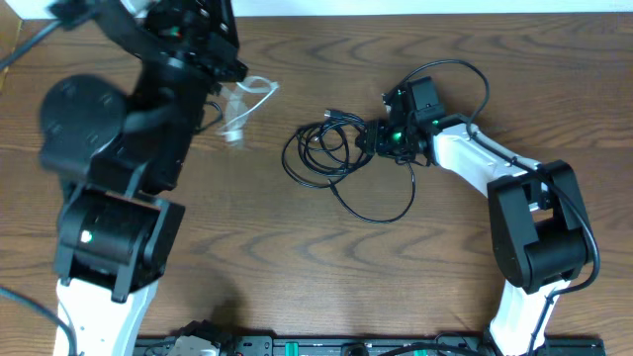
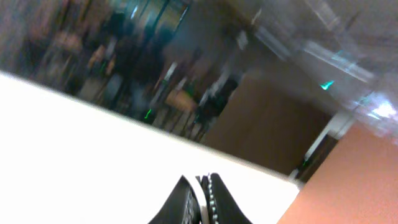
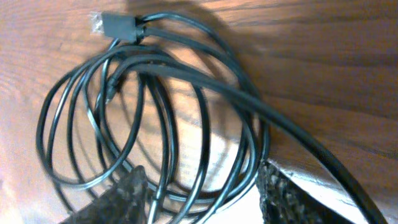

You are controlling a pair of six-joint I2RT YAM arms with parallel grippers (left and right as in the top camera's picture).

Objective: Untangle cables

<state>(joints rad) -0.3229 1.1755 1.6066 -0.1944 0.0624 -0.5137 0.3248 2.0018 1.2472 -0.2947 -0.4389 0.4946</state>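
Note:
A black cable (image 1: 321, 153) lies coiled at the table's middle, with one long loop (image 1: 381, 210) trailing toward the front. In the right wrist view the coil (image 3: 155, 112) fills the frame, with a plug end (image 3: 121, 26) at the top. My right gripper (image 1: 381, 138) (image 3: 199, 199) is open at the coil's right side, and several strands pass between its fingers. My left arm is raised high. Its gripper (image 2: 202, 190) points up at the room and is shut on a white cable (image 2: 204, 182), which hangs in a loop (image 1: 249, 99) above the table.
My left arm (image 1: 148, 129) covers much of the table's left side. The right arm's thick black wire (image 1: 477, 79) arcs behind its wrist. A power strip (image 1: 297, 346) lies along the front edge. Bare wood (image 1: 297, 267) lies in front of the coil.

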